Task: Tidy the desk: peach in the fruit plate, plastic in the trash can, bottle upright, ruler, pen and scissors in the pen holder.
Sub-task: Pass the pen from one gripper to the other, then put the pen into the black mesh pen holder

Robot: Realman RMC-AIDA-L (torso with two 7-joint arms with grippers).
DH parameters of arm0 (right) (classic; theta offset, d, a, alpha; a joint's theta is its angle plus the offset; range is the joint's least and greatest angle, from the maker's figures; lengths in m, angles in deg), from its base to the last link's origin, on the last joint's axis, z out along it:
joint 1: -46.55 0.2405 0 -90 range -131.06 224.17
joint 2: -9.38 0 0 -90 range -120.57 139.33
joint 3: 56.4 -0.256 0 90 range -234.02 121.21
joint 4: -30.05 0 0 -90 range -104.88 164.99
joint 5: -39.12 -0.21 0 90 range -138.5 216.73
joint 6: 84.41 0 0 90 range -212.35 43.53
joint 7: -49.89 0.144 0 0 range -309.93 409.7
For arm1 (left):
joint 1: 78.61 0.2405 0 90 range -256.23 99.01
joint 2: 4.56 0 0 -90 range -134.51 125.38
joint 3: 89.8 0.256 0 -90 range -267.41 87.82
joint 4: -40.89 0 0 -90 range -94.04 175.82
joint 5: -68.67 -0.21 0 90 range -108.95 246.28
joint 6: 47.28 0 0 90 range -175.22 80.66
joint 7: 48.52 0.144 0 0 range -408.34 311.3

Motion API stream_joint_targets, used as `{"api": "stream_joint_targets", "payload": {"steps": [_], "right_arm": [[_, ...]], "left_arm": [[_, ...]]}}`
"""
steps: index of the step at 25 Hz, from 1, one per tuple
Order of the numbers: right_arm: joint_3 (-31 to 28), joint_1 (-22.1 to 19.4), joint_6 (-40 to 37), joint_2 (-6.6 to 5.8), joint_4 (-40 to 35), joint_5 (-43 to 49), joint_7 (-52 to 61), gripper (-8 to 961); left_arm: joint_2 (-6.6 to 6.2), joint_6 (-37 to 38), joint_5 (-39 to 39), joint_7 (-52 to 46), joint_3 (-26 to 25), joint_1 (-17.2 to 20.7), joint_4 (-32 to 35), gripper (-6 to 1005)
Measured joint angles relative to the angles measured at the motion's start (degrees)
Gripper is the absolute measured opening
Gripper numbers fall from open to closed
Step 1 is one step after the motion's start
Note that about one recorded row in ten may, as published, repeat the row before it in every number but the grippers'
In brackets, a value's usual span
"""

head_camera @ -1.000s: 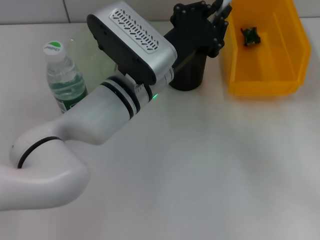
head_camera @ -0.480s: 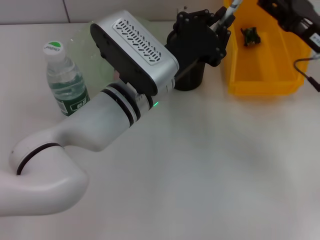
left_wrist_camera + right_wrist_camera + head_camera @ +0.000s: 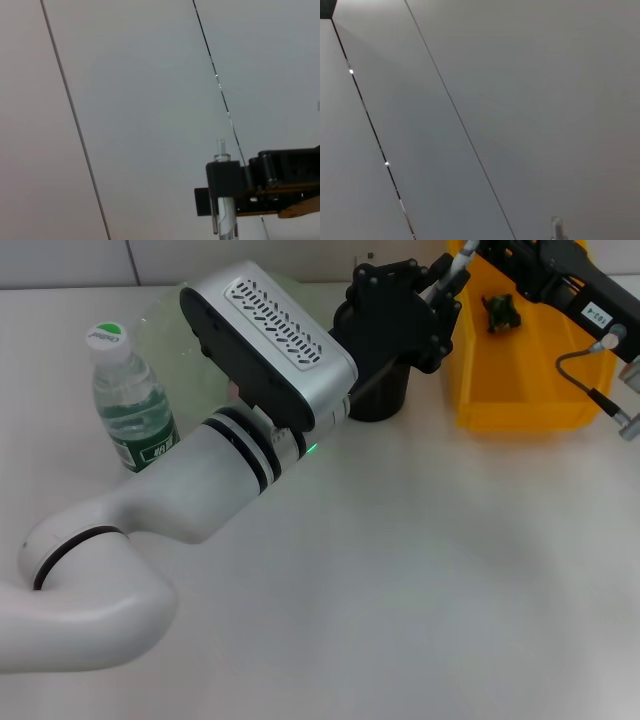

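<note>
I see my left pincer (image 3: pixel 425 300) above the black holder (image 3: pixel 378 380), clamped on the pen (image 3: pixel 452 268). My right pincer (image 3: pixel 480 248) is beside the pen's top; its grip I cannot tell. The bottle (image 3: pixel 128 400) stands left of the holder, the yellow bin (image 3: pixel 530 390) right.

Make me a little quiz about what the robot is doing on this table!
1. True or false: the clear plastic water bottle with the green cap is lying on its side.
2. What lies in the yellow plastic bin near the right gripper? A a peach, B a small dark green scrap, C scissors.
3. Fill in: the left gripper holds a white pen above the black round ____.
Key: 1 false; 2 B; 3 pen holder.
</note>
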Motion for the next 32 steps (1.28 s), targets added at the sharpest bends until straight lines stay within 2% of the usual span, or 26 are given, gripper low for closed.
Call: {"api": "stream_joint_targets", "payload": {"steps": [17,21,29,32], "right_arm": [[1.51,0.59,1.0,0.2,-0.2,-0.33,-1.11,201],[1.17,0.53,0.72,0.28,-0.26,-0.99,-1.67,133],[1.13,1.11,0.63,0.29,-0.29,-3.87,-2.4,134],[1.14,1.27,0.8,0.29,-0.29,-5.9,-3.14,138]], "left_arm": [[0.01,0.15,0.05,0.0,0.09,0.1,-0.07,222],[-0.01,0.41,0.1,0.01,0.07,0.27,-0.01,226],[-0.03,0.33,0.07,0.01,0.08,1.27,0.77,233],[-0.56,0.63,0.07,0.0,-0.26,3.69,3.91,355]]}}
